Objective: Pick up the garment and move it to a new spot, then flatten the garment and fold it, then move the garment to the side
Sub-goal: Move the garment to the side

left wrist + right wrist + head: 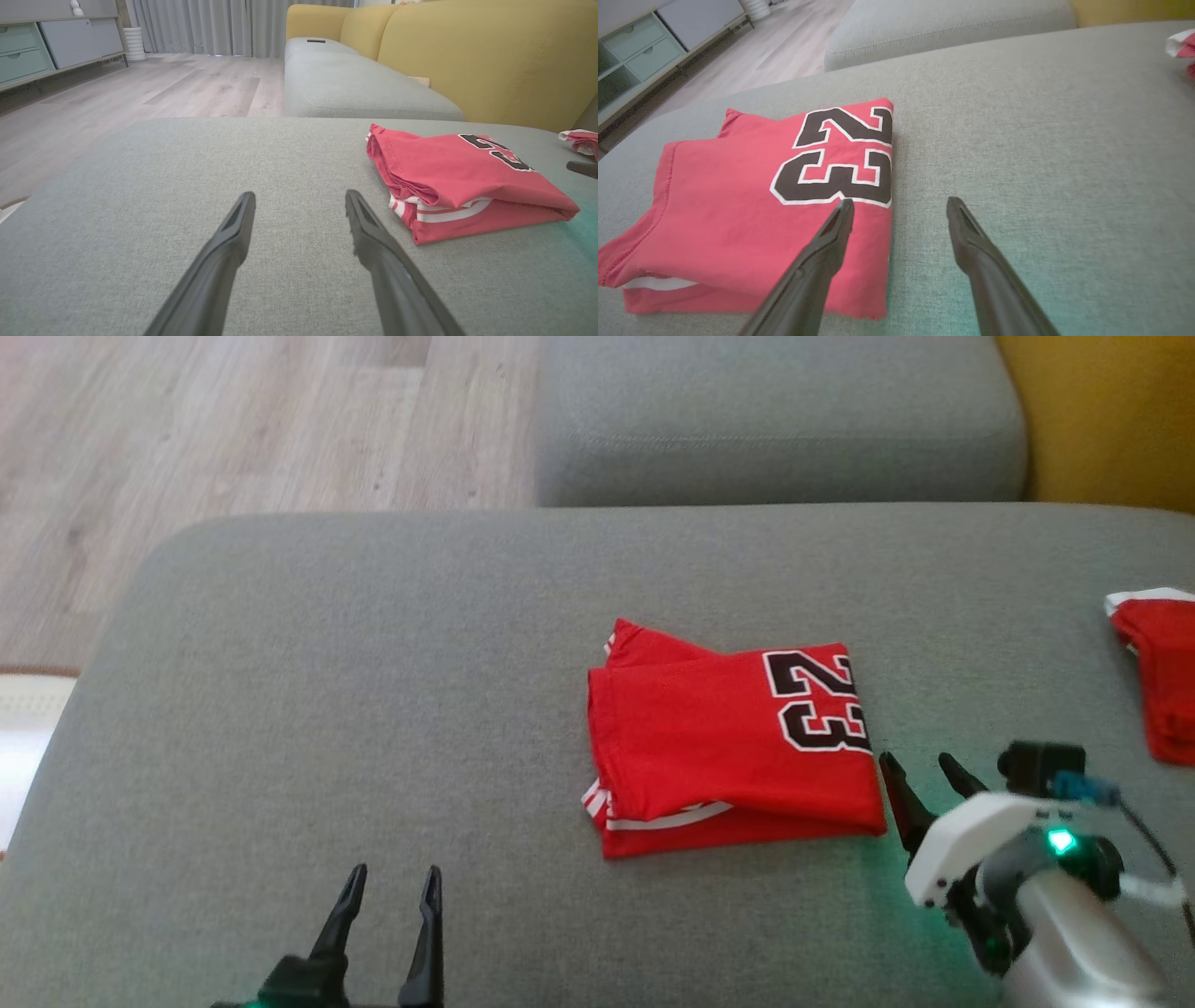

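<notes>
**Folded garment lies free, both grippers spread**

Head view: the red garment [728, 747], folded with its number 23 facing up, lies on the grey cushion [373, 663]. The left gripper [395, 870] is well apart to its left, jaws spread and empty. The right gripper [915, 759] is just beside its right edge, also spread and empty.

Left wrist view: fingers apart over bare cushion, garment to the right.

Right wrist view: one finger overlaps the garment's edge; I cannot tell whether it touches
</notes>
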You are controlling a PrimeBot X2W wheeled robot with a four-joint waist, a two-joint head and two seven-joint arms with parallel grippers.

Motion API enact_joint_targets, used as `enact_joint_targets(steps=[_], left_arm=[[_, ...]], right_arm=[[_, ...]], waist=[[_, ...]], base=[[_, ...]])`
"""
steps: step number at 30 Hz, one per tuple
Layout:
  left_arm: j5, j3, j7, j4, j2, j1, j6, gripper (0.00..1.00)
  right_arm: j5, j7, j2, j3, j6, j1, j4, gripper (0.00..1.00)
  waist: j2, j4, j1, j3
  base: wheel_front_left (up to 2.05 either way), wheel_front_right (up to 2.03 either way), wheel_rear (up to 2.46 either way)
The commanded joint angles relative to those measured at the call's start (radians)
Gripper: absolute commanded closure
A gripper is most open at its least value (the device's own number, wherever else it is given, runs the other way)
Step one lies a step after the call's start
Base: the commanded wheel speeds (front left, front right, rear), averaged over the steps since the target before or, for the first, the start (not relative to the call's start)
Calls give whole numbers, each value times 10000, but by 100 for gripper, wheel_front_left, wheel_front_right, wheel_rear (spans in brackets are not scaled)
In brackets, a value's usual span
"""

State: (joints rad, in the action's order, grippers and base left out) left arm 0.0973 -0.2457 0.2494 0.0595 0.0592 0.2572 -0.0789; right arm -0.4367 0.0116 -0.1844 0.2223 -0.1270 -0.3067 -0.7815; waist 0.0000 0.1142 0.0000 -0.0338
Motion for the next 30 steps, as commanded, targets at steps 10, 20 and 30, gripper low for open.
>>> enact_joint_targets(steps=[10,20,30], left_arm=[[-75,-260,124,-216,-89,-1149,-108,0],[3,-530,124,-140,-89,-1569,-255,0],[-19,-527,124,-272,-89,-1830,-253,0]], right_arm=[[-1517,-993,-711,853,-37,-1826,-631,0],[-2105,-1582,-792,1718,-37,-2415,-1572,100],[-1638,-668,-2033,1795,-37,-3661,-2036,100]], waist=[[0,542,0,978],[0,612,0,1380],[0,-640,0,1816]], base=[[0,0,0],[0,0,0],[0,0,0]])
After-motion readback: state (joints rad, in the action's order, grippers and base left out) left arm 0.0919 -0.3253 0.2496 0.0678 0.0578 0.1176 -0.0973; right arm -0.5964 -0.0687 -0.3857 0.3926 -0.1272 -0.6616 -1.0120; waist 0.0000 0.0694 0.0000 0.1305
